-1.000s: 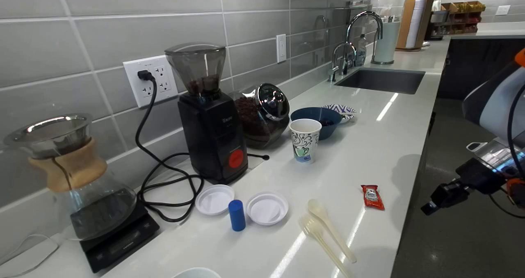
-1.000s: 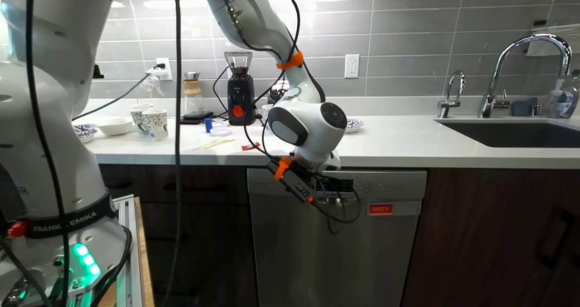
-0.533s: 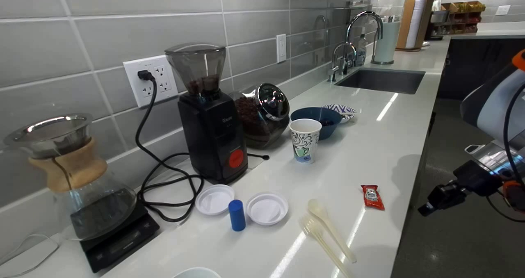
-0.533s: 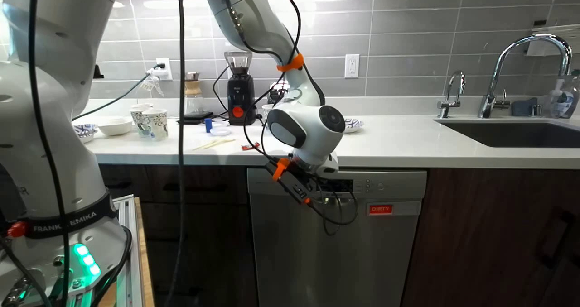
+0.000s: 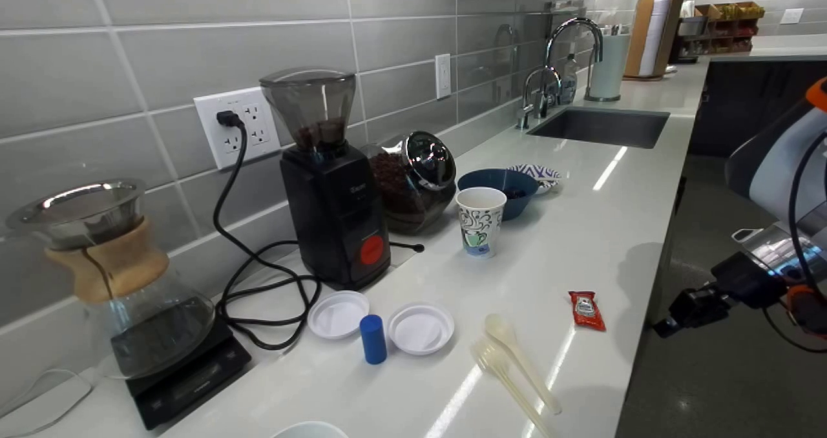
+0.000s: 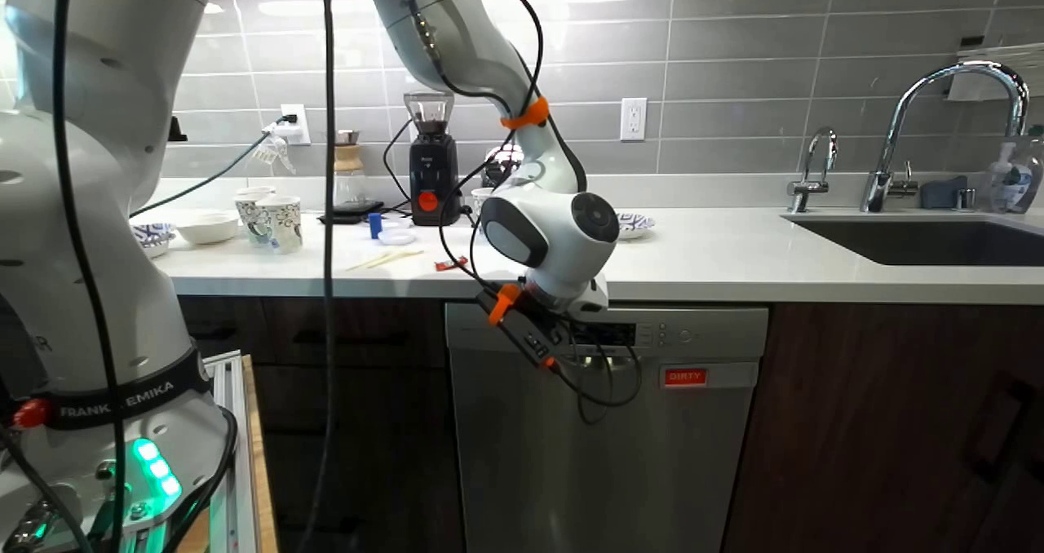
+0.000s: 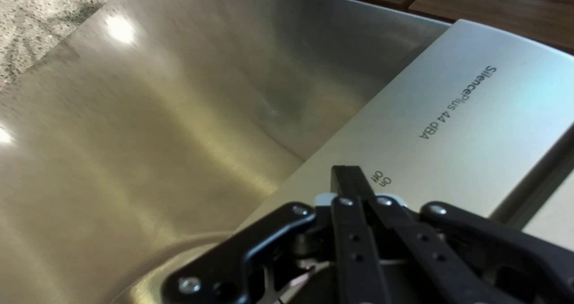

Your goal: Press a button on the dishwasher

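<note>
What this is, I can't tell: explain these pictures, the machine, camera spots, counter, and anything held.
The machine is a jointed robot arm with a gripper as its hand. Two pictures come from cameras standing outside it; the third comes from its wrist, looking past the gripper at a dishwasher and its On/Off marking. On the counter are, among other things, a coffee grinder, a pour-over coffee maker on a scale, a paper cup, a plastic fork, a plastic spoon and a red condiment packet. The gripper's jaws are shut with nothing visible between them.
</note>
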Motion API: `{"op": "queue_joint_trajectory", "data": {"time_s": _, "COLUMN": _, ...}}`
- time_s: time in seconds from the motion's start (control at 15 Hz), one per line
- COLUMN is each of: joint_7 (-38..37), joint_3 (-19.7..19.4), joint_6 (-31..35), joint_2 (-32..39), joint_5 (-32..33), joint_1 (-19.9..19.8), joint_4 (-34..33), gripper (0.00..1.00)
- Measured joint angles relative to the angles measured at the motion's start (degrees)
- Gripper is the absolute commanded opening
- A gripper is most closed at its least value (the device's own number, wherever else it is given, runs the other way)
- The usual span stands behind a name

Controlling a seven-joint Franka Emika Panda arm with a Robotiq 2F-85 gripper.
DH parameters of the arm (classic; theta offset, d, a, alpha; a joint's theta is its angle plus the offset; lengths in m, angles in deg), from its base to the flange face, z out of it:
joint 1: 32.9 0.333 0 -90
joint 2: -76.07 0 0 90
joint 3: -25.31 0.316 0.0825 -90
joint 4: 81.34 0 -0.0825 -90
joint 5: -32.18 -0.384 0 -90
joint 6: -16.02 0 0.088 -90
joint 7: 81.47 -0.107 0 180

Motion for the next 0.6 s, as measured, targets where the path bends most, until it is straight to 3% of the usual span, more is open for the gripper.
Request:
{"op": "queue_joint_trajectory", "data": {"time_s": 0.33, "joint_7": 5.8, "joint_3": 0.1, "joint_6": -0.1, "joint_2": 0.1, "joint_5": -4.9, "joint_1": -0.5, "joint_4": 0.8, "gripper": 0.00}}
{"op": "queue_joint_trajectory", "data": {"time_s": 0.6, "joint_7": 15.8, "joint_3": 0.1, "joint_6": -0.2, "joint_2": 0.1, "joint_5": -8.4, "joint_1": -0.8, "joint_4": 1.5, "gripper": 0.00}}
